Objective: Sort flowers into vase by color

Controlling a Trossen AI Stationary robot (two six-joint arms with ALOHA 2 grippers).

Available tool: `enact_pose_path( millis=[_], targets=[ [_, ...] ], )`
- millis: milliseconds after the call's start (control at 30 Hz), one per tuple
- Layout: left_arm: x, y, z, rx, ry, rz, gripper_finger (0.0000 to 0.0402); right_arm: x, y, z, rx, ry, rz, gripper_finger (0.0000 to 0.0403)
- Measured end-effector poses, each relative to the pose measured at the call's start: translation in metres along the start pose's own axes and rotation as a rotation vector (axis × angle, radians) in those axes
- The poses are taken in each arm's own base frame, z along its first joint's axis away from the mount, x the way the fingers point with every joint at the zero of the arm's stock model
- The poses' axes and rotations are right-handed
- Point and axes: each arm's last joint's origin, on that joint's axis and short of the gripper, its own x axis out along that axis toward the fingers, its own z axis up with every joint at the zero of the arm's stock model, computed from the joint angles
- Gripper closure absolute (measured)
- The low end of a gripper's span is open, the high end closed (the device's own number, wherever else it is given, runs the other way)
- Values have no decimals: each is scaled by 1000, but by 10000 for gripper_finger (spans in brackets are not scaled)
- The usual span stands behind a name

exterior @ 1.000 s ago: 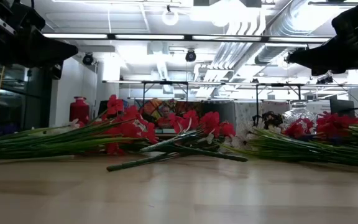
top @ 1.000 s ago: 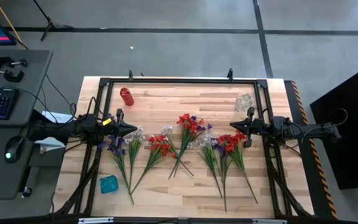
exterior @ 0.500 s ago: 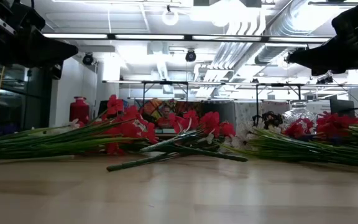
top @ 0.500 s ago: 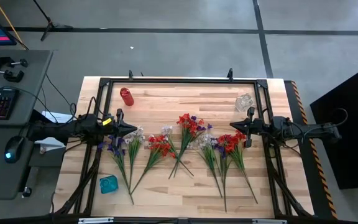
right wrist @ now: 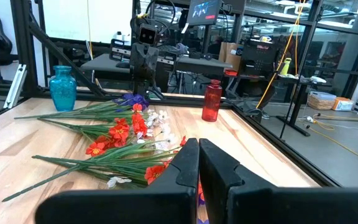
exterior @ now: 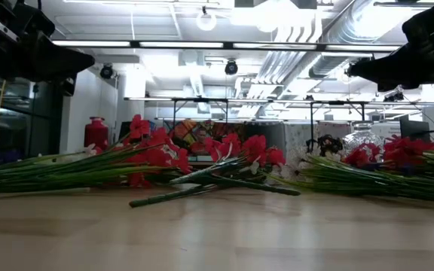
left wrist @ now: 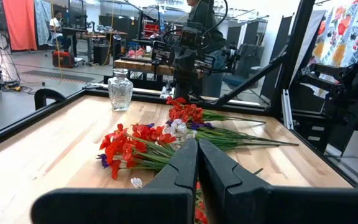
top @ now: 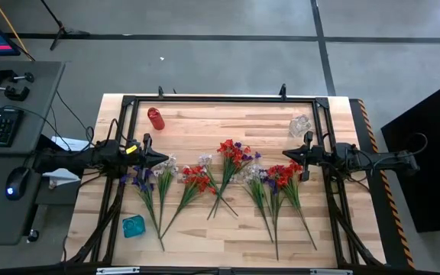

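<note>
Honestly, both my grippers, left point(top: 161, 160) and right point(top: 290, 159), hang closed and empty above the flowers point(top: 231, 177) strewn mid-table. Stems cross, so one pull may drag mixed colours along; the red vase point(top: 155, 118) looks easy to topple.

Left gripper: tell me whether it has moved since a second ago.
No. In the high view the left gripper sits at the same spot relative to the red vase, shut.
</note>
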Motion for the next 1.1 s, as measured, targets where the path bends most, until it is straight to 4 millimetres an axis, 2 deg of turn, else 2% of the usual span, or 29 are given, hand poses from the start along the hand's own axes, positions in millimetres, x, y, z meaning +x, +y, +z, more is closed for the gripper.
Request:
enact_pose_path(
  millis=[967, 1100],
  targets=[
    [0, 0, 0, 2, -3, 1, 402, 0, 0, 0, 0, 0, 0, 402],
    [-1, 1, 17, -23, -183, 86, 402, 0, 0, 0, 0, 0, 0, 402]
  ],
)
